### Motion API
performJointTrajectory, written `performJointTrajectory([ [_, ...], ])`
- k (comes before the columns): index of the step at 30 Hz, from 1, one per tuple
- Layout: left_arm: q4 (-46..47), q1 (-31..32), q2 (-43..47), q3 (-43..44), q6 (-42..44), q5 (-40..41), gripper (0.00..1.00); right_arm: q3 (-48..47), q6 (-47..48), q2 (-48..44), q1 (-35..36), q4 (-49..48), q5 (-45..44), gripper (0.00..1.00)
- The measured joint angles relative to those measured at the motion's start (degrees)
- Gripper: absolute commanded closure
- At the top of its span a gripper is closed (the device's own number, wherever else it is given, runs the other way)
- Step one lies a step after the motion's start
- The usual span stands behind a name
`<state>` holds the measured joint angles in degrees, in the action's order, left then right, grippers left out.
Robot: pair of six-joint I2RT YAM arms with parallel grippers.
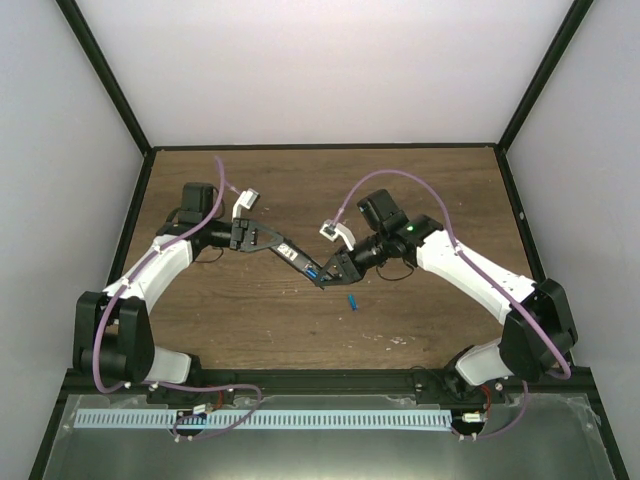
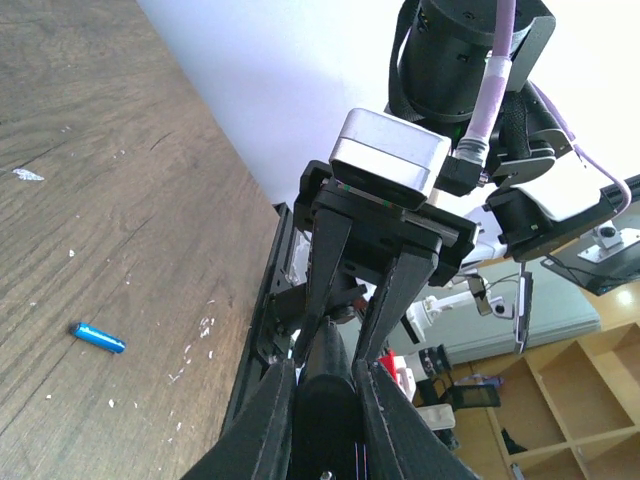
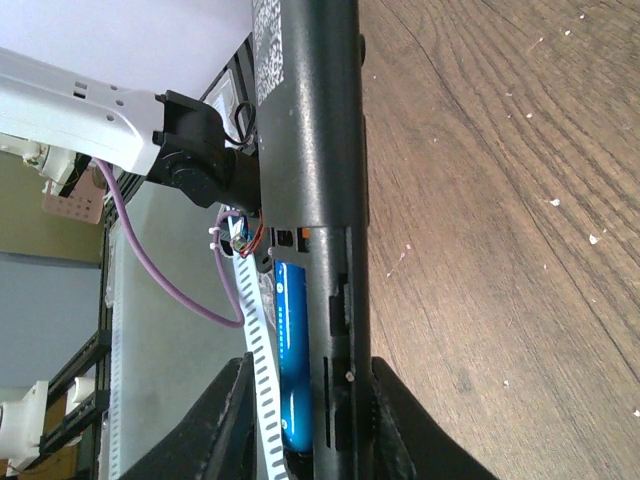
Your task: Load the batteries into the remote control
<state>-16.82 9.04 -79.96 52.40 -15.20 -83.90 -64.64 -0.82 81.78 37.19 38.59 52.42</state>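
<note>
Halfway there by the look of it. One blue battery [image 3: 293, 370] sits lengthwise in the open bay of the remote control [image 1: 298, 257], and the second battery [image 1: 352, 300] lies loose on the wooden table [image 1: 250, 330], just near-side of the two grippers and touching nothing. So one cell is seated, or close to it, and one is yet to be picked up. No cover shows in any view. Both arms reach in toward the middle of the table and meet tip to tip, with the remote held off the surface between them. The left gripper [image 2: 325, 385] is clamped on one end of the remote, fingers snug against its sides. The right gripper [image 3: 310, 430] brackets the battery end, one finger either side. Whether it is truly squeezing or only flanking I cannot tell, as the wrist view seems to show a sliver of gap on the battery side.
</note>
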Motion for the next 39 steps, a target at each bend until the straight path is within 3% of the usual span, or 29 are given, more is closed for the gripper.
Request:
performJointTrajectory([
  [39,-4.9,0.0,0.0,0.1,3.5,-0.3,1.0,1.2,2.8,-0.9,-1.8,0.8,2.6,0.82],
])
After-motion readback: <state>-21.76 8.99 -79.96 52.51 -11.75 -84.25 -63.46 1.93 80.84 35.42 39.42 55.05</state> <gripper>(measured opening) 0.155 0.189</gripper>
